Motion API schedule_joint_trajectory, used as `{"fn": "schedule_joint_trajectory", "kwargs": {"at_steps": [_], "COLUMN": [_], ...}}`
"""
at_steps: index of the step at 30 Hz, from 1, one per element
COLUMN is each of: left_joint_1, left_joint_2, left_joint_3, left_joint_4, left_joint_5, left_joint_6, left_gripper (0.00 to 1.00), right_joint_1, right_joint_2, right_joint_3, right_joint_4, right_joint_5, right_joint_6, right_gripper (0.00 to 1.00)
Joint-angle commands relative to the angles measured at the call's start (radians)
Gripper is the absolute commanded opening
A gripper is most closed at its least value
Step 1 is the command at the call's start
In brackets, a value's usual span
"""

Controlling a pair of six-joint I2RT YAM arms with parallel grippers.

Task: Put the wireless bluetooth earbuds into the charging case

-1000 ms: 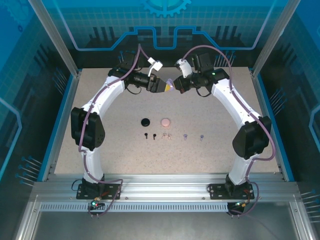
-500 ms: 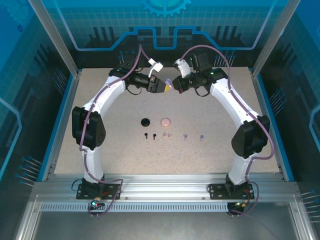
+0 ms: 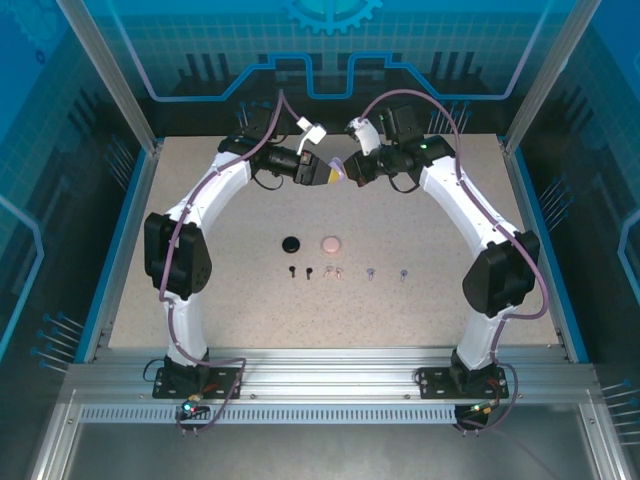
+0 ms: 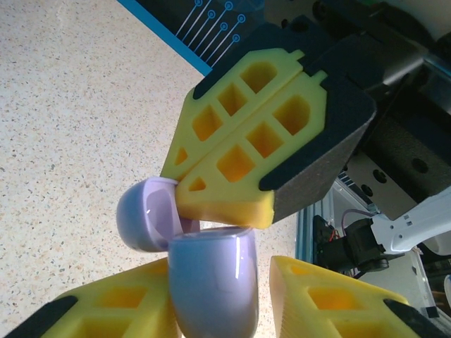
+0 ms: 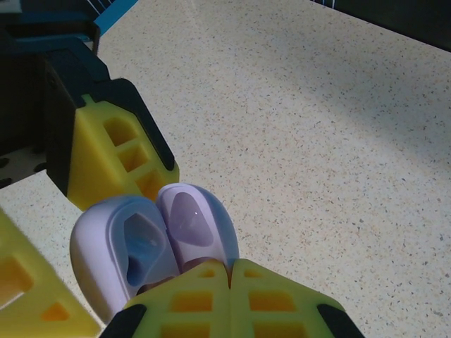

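Top: six tiny stemmed plastic earbuds (image 3: 334, 272) rowed on the speckled desk (image 3: 230, 300), probably light and slippery; take by the stem. Left wrist: left tool (image 4: 211, 299) closing around glossy lilac clamshell case (image 4: 211, 271). Right wrist: right tool (image 5: 229, 267) pressed together, tip touching the opened case

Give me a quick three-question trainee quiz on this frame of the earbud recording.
1. True or false: the lilac charging case lies closed on the table.
2. The left hand is closing around: A. the case's body; B. the case's lid alone; C. nothing.
3. How many earbuds lie in the row on the table?

Key
1. False: it is open and off the table, with the right hand, fingers shut, against it.
2. A.
3. Six.
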Motion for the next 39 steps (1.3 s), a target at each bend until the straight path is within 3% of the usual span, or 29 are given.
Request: {"fn": "schedule_joint_trajectory", "kwargs": {"at_steps": [1, 11, 16, 23, 27, 31, 39], "left_joint_1": [-0.008, -0.008, -0.006, -0.004, -0.003, -0.003, -0.004], "left_joint_2": [0.019, 0.001, -0.043, -0.1, -0.155, -0.242, -0.435], "left_joint_3": [0.035, 0.009, -0.048, -0.14, -0.224, -0.359, -0.702], "left_joint_4": [-0.006, 0.011, 0.056, 0.142, 0.231, 0.391, 0.926], "left_joint_5": [0.038, 0.039, 0.027, 0.002, -0.014, -0.058, -0.214], "left_joint_6": [0.009, 0.001, -0.016, -0.062, -0.109, -0.178, -0.399], "left_gripper": [0.33, 0.05, 0.0, 0.0, 0.0, 0.0, 0.0], "right_joint_1": [0.015, 0.012, -0.014, -0.043, -0.05, -0.045, 0.023], "right_joint_2": [0.016, 0.016, 0.001, -0.097, -0.185, -0.292, -0.452], "right_joint_3": [0.036, 0.061, 0.097, 0.06, -0.03, -0.187, -0.488], "right_joint_4": [-0.018, -0.033, -0.053, -0.032, -0.01, 0.019, 0.02], "right_joint_5": [-0.019, 0.001, 0.035, -0.022, 0.008, 0.096, 0.28], "right_joint_6": [-0.009, -0.002, 0.027, 0.084, 0.159, 0.278, 0.457], "right_gripper": [0.0, 0.02, 0.27, 0.49, 0.57, 0.61, 0.64]}}
